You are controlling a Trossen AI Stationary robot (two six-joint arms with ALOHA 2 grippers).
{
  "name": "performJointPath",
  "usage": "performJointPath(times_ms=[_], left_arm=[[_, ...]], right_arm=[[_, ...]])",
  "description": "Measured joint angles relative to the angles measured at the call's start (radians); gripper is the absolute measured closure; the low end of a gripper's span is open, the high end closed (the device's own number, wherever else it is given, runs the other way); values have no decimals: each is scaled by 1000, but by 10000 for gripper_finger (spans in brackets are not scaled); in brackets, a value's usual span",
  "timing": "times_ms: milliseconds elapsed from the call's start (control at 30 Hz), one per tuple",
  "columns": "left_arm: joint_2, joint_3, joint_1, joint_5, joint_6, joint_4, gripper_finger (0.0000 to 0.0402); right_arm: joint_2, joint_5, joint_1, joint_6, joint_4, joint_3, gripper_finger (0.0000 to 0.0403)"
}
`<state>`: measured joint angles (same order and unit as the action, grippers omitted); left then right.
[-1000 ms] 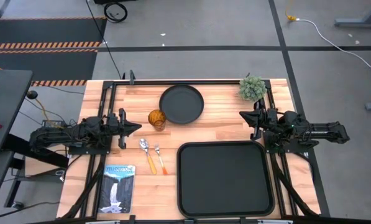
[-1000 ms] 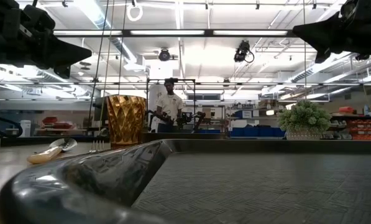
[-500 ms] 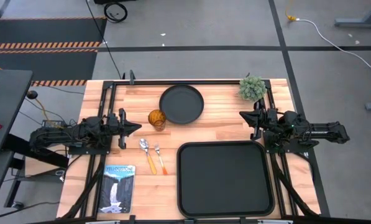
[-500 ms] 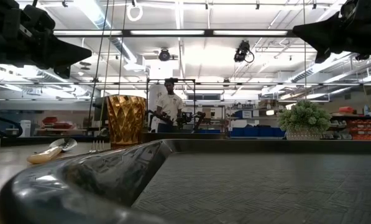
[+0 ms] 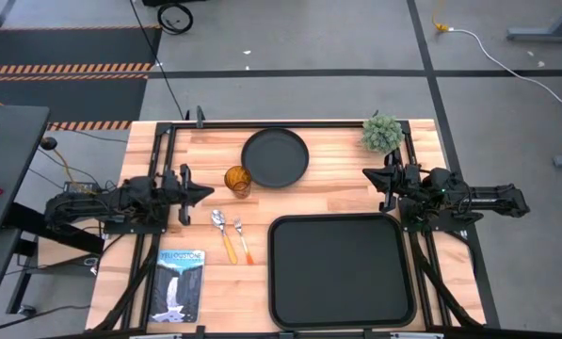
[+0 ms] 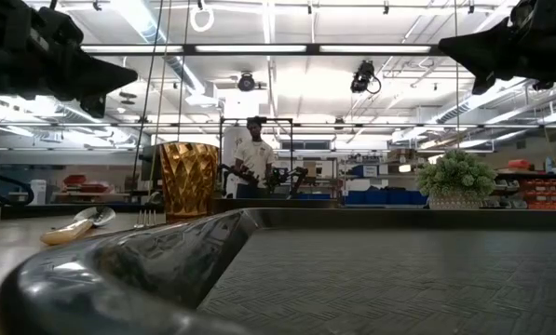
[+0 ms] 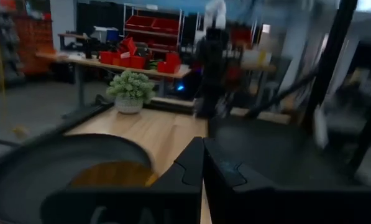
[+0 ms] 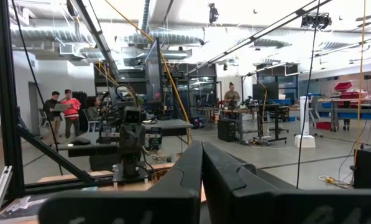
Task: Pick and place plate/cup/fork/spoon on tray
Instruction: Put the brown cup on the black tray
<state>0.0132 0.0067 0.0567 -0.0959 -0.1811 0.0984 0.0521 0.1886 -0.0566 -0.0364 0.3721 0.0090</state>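
In the high view, one large black rectangular tray (image 5: 338, 270) with rounded corners lies on the wooden counter (image 5: 342, 193), at the near right part, and nothing is in it. One round matte black plate (image 5: 275, 157) lies at the far middle of the counter, also with nothing on it. One small amber translucent cup (image 5: 237, 180) stands upright just beside the plate, on its left near side. One spoon with a silver bowl and yellow-orange handle (image 5: 224, 235) and one fork with silver tines and a reddish-orange handle (image 5: 242, 240) lie side by side, just left of the tray. Their long axes run from far to near; the bowl and the tines point to the far edge, and the handles slant a little to the right. One small green plant (image 5: 382, 133) stands at the far right corner, and one booklet with a waterfall picture (image 5: 178, 284) lies at the near left. The left pincer (image 5: 205, 192) hangs near the cup, on its left. The right pincer (image 5: 368, 173) hangs above the far right corner of the tray.

In the low view, the cup is upright behind the tray rim, and the spoon lies at the left. One person (image 6: 252, 158) stands far behind.

In the left wrist view, the left pincer is closed and empty, with the fingers together; the plate and the plant show beyond.

In the right wrist view, the right pincer is also closed and holds nothing.
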Motion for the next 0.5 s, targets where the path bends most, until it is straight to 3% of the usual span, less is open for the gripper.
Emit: performJointPath(times_ms=[167,500], left_arm=[[0,0,1,-8,-224,78,392],[-1,0,1,-41,-175,201,392]], right_arm=[[0,0,0,0,0,0,387],[0,-3,0,54,1,0,387]])
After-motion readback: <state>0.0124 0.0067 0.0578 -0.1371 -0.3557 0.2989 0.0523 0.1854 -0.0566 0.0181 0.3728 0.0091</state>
